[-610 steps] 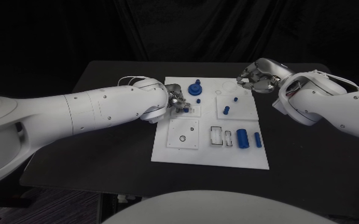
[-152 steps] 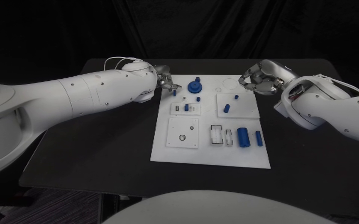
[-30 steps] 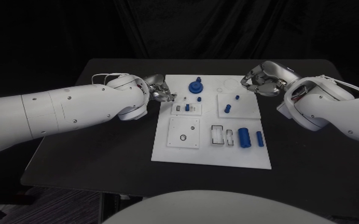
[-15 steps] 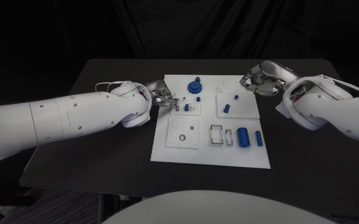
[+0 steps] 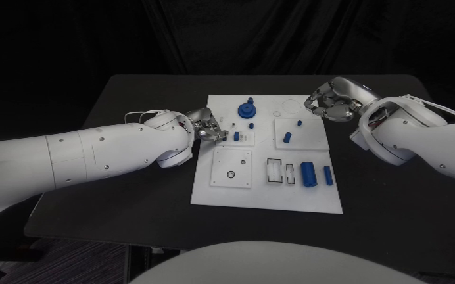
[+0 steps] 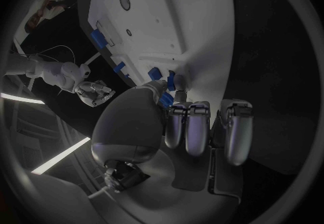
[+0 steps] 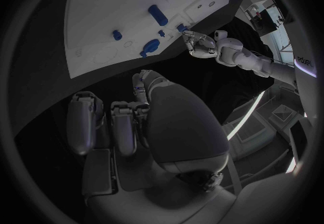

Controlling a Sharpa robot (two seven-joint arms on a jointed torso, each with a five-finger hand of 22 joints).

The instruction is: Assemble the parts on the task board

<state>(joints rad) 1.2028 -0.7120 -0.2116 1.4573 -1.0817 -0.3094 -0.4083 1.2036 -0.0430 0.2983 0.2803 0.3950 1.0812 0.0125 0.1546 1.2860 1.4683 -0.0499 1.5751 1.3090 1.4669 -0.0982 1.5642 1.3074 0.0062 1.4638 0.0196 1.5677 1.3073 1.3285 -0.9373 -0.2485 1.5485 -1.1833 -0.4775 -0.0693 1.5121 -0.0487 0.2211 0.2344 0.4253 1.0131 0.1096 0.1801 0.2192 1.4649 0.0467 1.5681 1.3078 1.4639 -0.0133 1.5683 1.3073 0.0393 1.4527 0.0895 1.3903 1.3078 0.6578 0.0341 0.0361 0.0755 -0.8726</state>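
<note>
The white task board (image 5: 265,195) lies mid-table. On it stand a blue knob (image 5: 247,110), a small peg (image 5: 251,125), a blue piece in a block (image 5: 236,136), a peg (image 5: 287,138) and two lying cylinders (image 5: 307,173). My left hand (image 5: 208,128) is at the board's left edge, fingers curled. In the left wrist view a small blue part (image 6: 164,96) sits pinched at the left hand's (image 6: 192,127) thumb tip. My right hand (image 5: 332,103) hovers by the board's far right corner. Its fingers (image 7: 125,124) are curled in with nothing in them.
The black table (image 5: 133,179) has bare room on both sides of the board. A square plate with a round hole (image 5: 232,176) and a slotted block (image 5: 274,171) take up the board's near half. The left forearm (image 5: 85,156) crosses the table's left side.
My left hand has slid along the board's left edge toward me, from beside the knob to beside the block with the blue piece. The right hand has stayed put.
</note>
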